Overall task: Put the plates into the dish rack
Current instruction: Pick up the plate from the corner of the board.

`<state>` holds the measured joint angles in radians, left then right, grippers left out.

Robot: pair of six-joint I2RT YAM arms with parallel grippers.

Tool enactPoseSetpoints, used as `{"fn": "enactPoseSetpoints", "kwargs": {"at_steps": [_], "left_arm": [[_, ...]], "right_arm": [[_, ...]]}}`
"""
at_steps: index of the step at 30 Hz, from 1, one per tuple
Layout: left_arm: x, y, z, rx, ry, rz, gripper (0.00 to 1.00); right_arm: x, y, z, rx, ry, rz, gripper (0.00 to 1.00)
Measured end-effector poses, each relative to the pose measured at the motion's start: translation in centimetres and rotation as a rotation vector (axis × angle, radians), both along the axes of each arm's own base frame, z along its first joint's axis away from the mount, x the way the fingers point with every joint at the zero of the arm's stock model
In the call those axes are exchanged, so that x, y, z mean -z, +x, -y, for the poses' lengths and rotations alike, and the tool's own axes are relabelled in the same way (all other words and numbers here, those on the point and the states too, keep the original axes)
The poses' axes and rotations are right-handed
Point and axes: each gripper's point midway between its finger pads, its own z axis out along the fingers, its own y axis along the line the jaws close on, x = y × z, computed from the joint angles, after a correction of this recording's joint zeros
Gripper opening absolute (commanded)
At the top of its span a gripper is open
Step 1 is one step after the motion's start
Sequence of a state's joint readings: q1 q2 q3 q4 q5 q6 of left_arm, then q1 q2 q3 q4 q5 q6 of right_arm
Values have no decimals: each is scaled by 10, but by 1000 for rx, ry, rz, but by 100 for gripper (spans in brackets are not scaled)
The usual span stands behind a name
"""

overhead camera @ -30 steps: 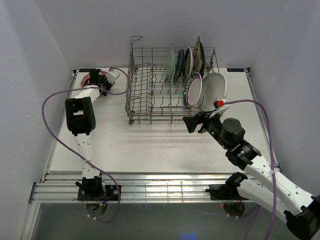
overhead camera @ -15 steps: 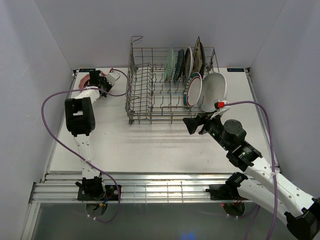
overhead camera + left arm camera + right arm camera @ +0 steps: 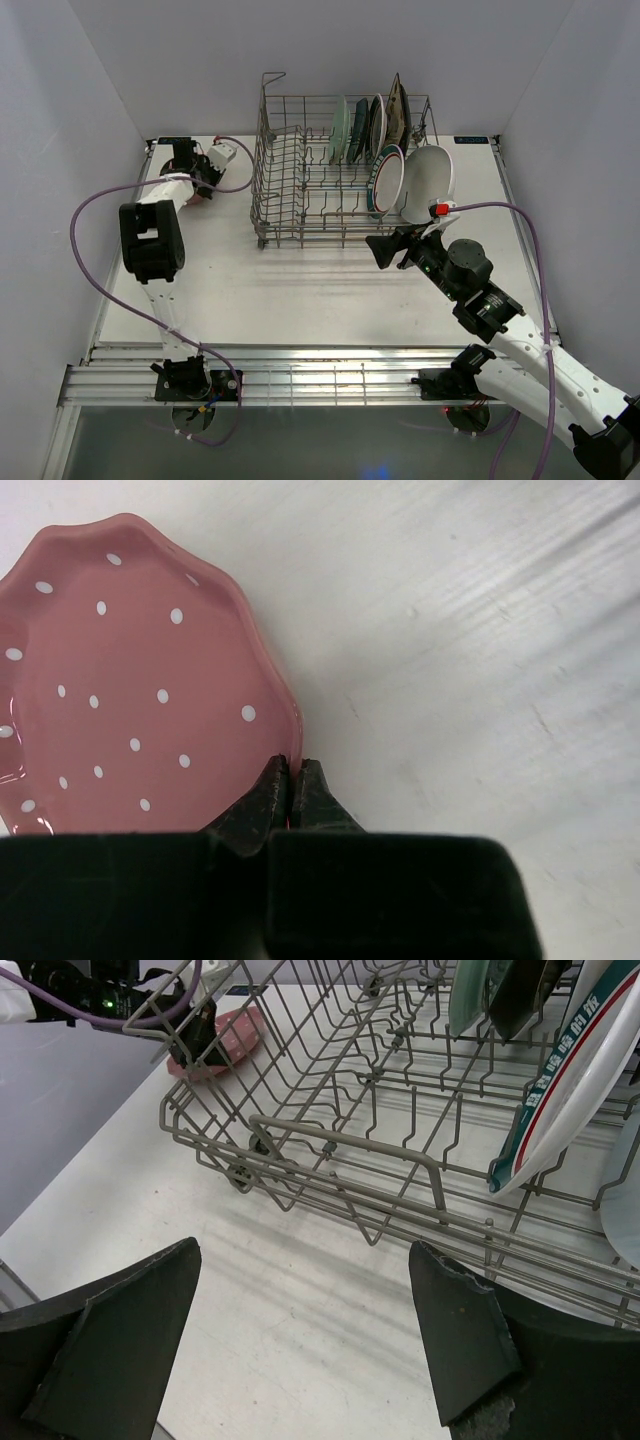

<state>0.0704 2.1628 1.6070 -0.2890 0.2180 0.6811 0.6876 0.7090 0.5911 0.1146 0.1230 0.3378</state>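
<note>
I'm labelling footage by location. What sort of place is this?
Probably a robotics test cell, not a kitchen: a white table boxed in by plain white walls, a left arm and right arm bolted at its near edge, and a dish rack on it.

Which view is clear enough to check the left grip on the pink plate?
Left wrist view: sharp, left gripper pinching the pink dotted plate by its rim, slight glare at its left edge. Top view: evenly lit, plate too small. Right wrist view: plate distant.
</note>
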Motion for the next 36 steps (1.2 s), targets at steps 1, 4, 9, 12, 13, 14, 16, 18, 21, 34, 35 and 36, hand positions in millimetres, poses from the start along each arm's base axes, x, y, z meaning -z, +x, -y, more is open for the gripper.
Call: {"fn": "enactPoseSetpoints", "kwargs": {"at_steps": [1, 4, 9, 12, 13, 14, 16, 18, 21, 34, 35, 36], "left_arm": [[-3, -5, 2, -7, -16, -10, 0], [-14, -22, 6, -27, -62, -42, 0], [-30, -47, 12, -57, -145, -92, 0], [-43, -60, 11, -82, -213, -117, 0], [-46, -64, 10, -91, -235, -125, 0], [-50, -68, 8, -101, -256, -133, 0], [-55, -75, 2, -125, -290, -147, 0], [-59, -82, -3, -148, -319, -161, 0], [-68, -91, -12, -184, -357, -175, 0], [-162, -104, -8, -177, -539, -109, 0], [-168, -105, -7, -176, -554, -103, 0], [-174, -107, -7, -176, -569, -98, 0]], "right_arm": [[0, 0, 0, -1, 0, 0, 90], [0, -1, -1, -5, 1, 0, 90], [0, -2, -2, -15, 2, -1, 90], [0, -2, -3, -20, 2, -2, 90], [0, -3, -3, -22, 3, -2, 90], [0, -3, -3, -22, 3, -3, 90], [0, -3, -3, -23, 3, -4, 90], [2, -2, -4, -26, 0, -8, 90], [8, -1, -6, -30, -12, -23, 90], [13, -1, -11, -48, -12, -45, 90], [12, -1, -11, -48, -10, -46, 90], [12, -2, -11, -48, -9, -46, 90]]}}
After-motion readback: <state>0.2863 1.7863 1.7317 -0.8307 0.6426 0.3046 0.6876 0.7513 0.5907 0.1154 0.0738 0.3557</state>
